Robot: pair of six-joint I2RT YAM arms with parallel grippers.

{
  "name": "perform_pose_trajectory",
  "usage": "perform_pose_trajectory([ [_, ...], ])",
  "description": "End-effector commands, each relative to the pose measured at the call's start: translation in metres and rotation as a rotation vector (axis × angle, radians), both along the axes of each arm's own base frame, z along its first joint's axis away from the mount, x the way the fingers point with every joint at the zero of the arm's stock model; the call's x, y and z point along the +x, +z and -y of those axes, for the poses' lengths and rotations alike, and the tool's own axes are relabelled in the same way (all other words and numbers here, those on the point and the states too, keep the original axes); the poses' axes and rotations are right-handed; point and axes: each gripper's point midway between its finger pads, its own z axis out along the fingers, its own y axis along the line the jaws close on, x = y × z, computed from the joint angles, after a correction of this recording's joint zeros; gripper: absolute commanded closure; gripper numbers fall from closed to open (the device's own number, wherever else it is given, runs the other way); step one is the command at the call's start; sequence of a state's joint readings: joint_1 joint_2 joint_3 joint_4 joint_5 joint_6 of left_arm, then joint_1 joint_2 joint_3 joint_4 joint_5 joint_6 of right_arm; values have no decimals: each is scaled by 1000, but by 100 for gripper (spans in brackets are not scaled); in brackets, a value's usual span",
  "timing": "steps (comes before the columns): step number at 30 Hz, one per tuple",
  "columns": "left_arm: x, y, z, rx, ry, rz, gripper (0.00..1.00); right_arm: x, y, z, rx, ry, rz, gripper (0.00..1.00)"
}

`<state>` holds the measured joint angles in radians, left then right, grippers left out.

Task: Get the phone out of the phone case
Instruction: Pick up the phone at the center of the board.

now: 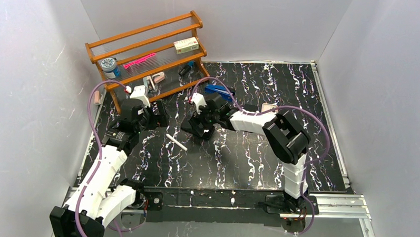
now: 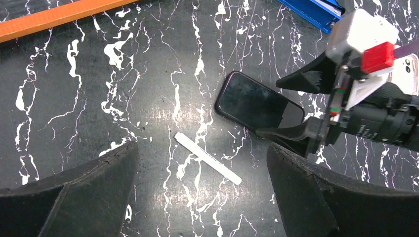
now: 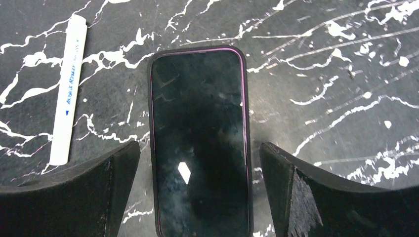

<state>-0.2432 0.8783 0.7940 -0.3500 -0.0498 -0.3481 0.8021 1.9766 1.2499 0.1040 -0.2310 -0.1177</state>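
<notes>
- Black worktop (image 1: 238,161) veined in white, closed in by pale grey walls on three sides; both arm bases sit at the near edge, 6 o'clock in the top view.
- Left hand (image 2: 201,148): spread wide and holding nothing. It hangs above the worktop, left of centre in the top view, and its two dark fingers (image 2: 74,197) frame the white stick on the marble below.
- White stick (image 2: 207,158) with blue print lies flat and loose on the worktop between the two hands. It is at about 8 o'clock from the phone in the top view, close to it but not touching.
- Phone (image 3: 200,143): lies flat and screen-up just off worktop centre toward 9 o'clock. The screen is dark with a few reflections.
- Phone case (image 3: 197,49): a dark shell with a thin magenta line around the screen. The phone is seated fully inside it.
- Right hand (image 3: 198,145): open and low over the phone's near end, one finger along each long edge. Its own camera shows a thin strip of worktop between each finger (image 3: 336,197) and the case, so nothing is gripped.
- Blue flat item (image 1: 219,91) lies at 1 o'clock from the phone, farther back and apart from it.
- Wooden rack (image 1: 147,48) stands at the far-left corner, 11 o'clock. It has slatted shelves, with a white box (image 1: 186,45) on the upper shelf and a pink item (image 1: 138,60) below that.
</notes>
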Motion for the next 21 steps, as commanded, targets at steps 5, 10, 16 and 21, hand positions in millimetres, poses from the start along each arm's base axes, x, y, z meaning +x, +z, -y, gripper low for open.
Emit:
perform_pose_trajectory([
  [5,-5,-1,-7,23,13,1,2,9,-17,-5,-119,19,64,1],
  [10,-6,-1,-6,19,6,4,2,-9,-30,3,-210,46,39,1],
  [16,-5,-3,-2,-4,2,-8,2,-41,-50,17,-348,77,0,4],
  [21,-4,-11,5,-45,0,-47,2,-53,-50,23,-370,37,-51,22],
])
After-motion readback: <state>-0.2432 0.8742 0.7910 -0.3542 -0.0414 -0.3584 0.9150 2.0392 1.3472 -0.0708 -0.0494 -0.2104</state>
